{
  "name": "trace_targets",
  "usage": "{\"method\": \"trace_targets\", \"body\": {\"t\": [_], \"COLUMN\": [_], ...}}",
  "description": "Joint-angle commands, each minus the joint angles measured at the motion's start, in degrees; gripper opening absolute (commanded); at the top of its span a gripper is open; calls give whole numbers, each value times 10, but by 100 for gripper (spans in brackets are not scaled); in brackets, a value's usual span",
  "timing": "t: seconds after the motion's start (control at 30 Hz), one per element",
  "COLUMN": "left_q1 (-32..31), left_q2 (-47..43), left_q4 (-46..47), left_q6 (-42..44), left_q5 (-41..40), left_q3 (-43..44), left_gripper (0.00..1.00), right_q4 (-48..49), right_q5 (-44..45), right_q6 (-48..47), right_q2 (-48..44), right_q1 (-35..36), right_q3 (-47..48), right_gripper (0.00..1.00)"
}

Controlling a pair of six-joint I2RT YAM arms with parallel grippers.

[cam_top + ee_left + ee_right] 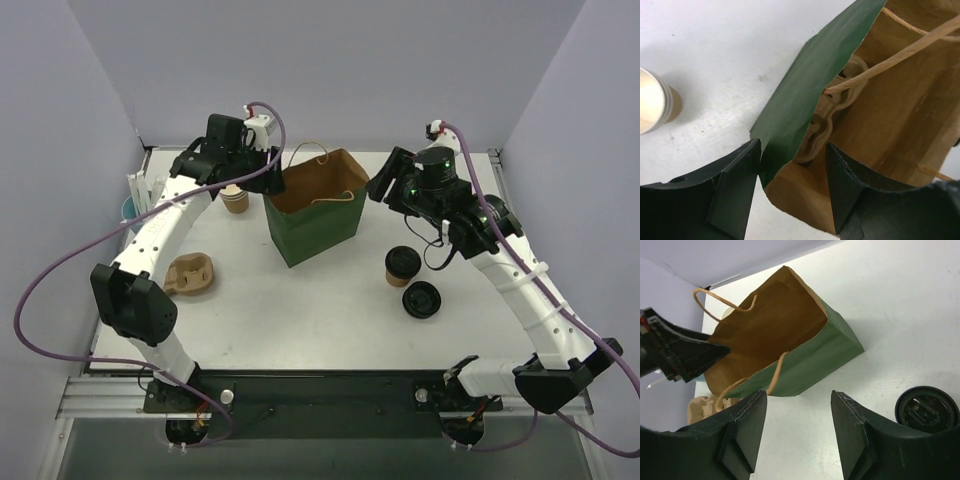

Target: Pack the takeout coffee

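Takeout coffee [402,264] upright, long axis vertical

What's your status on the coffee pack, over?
Left claw open astride green paper bag's rim. Right claw open, empty. Black-lidded brown paper cup not yet bagged. Path clear.

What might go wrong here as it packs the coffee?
The left gripper straddles the rim of the bag; a tug could tip or crumple it. The twine handle hangs across the opening and could snag the coffee going in. The coffee stands beside a loose lid, which the right gripper might knock.
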Motion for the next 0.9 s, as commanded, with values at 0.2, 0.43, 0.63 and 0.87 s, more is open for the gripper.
{"method": "trace_targets", "body": {"t": [0.2,0.43,0.63,0.87], "left_q1": [-57,-74,-71,-77], "left_q2": [-175,-164,-123,-114], "left_q4": [58,44,38,12], "left_q6": [-227,-220,-195,-169], "left_q5": [71,7,-7,-32], "left_q3": [-143,-171,-157,-101], "left_gripper": [63,62,62,63], "right_q4": [-41,-91,-90,-134], "right_q5": [47,98,96,107], "right_q6": [34,63,41,89], "right_q2": [53,66,34,-38], "right_q1": [-5,-5,-12,-24], "right_q3": [29,32,-3,-52], "right_gripper": [54,54,55,53]}}
